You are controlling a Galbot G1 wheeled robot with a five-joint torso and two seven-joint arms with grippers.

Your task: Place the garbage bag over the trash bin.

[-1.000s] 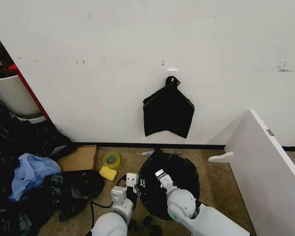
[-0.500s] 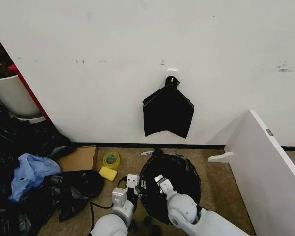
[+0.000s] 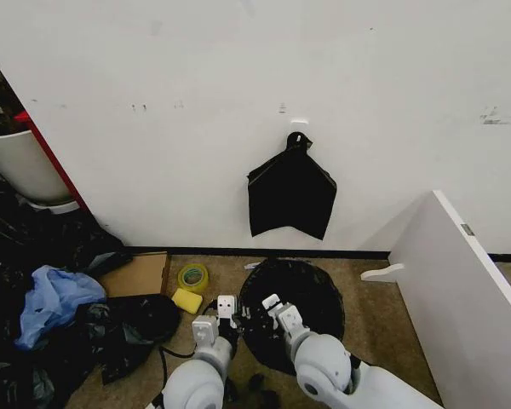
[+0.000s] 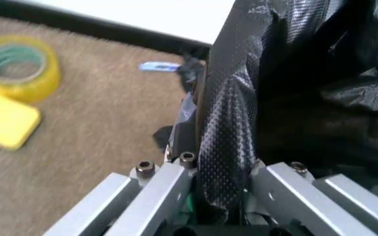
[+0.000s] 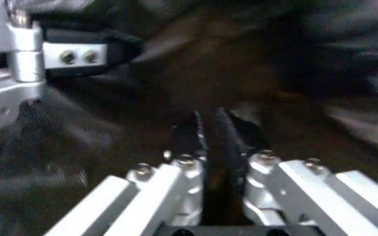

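The glossy black garbage bag (image 3: 302, 298) is draped over a round shape on the carpet by the wall; the trash bin is hidden under it. My left gripper (image 3: 229, 310) is at the bag's left edge, and its wrist view shows the left gripper (image 4: 218, 172) shut on a fold of the garbage bag (image 4: 294, 98). My right gripper (image 3: 270, 305) hangs over the left part of the bag's mouth. Its wrist view shows the right gripper (image 5: 210, 132) with fingers slightly apart and nothing between them, and the left gripper (image 5: 18, 59) close by.
A flat black bag (image 3: 291, 200) hangs on the wall above. A white board (image 3: 460, 290) leans at the right. To the left lie a yellow tape roll (image 3: 192, 277), a yellow sponge (image 3: 186, 300), cardboard (image 3: 136, 274), a blue bag (image 3: 55, 298), black bags and a white tub (image 3: 17, 162).
My right gripper has moved left across the bag's mouth, closer to the left gripper. The bag's rim has shifted a little. The left gripper has hardly moved.
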